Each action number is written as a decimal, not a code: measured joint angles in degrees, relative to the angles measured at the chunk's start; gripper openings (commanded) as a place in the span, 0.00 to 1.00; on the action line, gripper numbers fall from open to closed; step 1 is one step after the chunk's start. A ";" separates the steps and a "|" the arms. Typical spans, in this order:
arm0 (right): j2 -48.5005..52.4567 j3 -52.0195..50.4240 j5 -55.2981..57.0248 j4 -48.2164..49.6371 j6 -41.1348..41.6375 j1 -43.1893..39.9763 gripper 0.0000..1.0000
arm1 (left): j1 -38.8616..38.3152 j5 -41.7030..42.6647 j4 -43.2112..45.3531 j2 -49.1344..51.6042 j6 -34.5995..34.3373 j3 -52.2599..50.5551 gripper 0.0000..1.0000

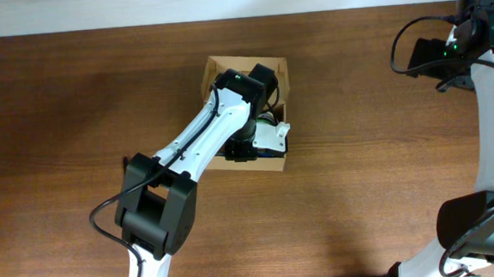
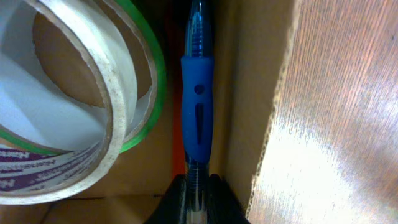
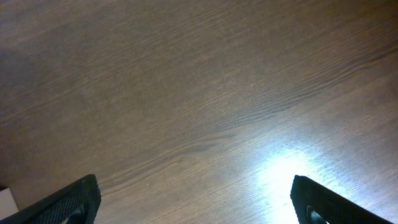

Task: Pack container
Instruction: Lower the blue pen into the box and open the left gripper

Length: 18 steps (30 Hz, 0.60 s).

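In the container (image 1: 279, 75), left jaws pinch a blue pen (image 2: 197, 115) beside tape (image 2: 115, 93) bearing unreadable purple print; right jaws spread.

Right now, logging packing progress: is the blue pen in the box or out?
In: the blue plastic pen, held by the left tool, lies inside the tan cardboard box, along its wall.

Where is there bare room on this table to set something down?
Free: the table left of the container, and the broad stretch between it and the right arm; the open right gripper hangs over bare wood. Crowded: inside the container, with tape rolls, a blue pen and the left gripper.
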 measured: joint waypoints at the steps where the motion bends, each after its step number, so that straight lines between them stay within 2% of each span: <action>1: 0.00 0.00 0.00 0.00 0.00 0.00 0.99 | 0.00 -0.39 0.13 0.00 -0.02 -0.04 0.12; 4: 0.00 0.00 0.00 0.00 0.00 0.00 0.99 | 0.00 -1.95 0.96 0.00 -0.76 -0.04 0.19; 7: 0.00 0.00 0.00 0.00 0.02 0.00 0.99 | 0.02 -3.08 1.05 0.00 -1.70 -0.04 0.51; 8: 0.00 0.00 0.00 0.00 0.04 0.00 0.99 | 0.02 -3.48 1.22 0.00 -2.08 -0.04 0.56; 13: 0.00 0.00 0.00 0.00 0.02 0.00 0.99 | 0.02 -4.07 1.20 -0.02 -3.61 -0.02 0.51; 18: 0.00 0.00 0.00 0.00 0.02 0.00 0.99 | 0.00 -6.29 1.55 -2.03 -6.34 0.52 0.50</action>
